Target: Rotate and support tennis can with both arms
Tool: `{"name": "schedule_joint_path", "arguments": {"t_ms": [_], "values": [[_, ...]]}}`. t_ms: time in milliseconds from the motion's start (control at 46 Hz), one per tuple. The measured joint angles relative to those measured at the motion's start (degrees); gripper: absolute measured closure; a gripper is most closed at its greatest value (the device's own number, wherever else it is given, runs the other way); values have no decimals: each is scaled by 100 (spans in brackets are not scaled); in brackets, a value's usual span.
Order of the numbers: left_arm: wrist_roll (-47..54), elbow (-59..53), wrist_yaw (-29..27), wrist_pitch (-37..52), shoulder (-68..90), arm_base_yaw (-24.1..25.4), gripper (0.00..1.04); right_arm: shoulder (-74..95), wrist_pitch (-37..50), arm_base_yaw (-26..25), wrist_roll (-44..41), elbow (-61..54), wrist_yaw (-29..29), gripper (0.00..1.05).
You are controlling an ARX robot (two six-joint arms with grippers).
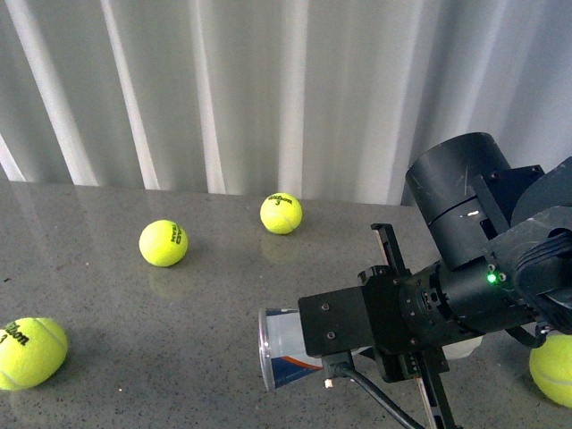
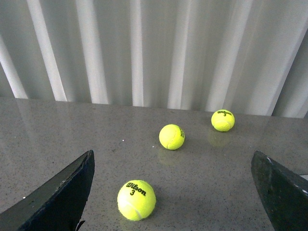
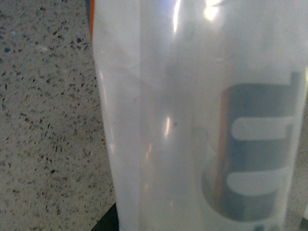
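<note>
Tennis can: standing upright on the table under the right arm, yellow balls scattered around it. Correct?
Not upright. The tennis can lies on its side, silver rim facing left, as the front view shows. The rest holds: it is under the right arm, with yellow balls scattered around on the table.

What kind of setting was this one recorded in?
Probably an indoor lab or test bench, not a court: a grey speckled tabletop, a plain white pleated curtain as backdrop, and loose tennis balls and a tennis can laid out.

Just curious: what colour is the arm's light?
The light is green; front view shows it best.
</note>
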Motion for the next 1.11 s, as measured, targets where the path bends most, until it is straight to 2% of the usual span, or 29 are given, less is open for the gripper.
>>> {"name": "schedule_joint_path", "arguments": {"t_ms": [326, 413, 825, 890, 1107], "values": [[0, 0, -2, 0, 0, 0, 7, 409, 254, 125, 708, 131, -98, 83], [-2, 0, 0, 0, 0, 0, 7, 415, 210, 125, 809, 140, -140, 74], [0, 0, 0, 0, 0, 0, 7, 66, 284, 118, 1478, 81, -553, 5], [0, 0, 0, 0, 0, 0, 7, -151, 216, 120, 1652, 72, -656, 8], [0, 0, 0, 0, 0, 0, 7, -715, 166, 120, 1939, -136, -804, 7]]}}
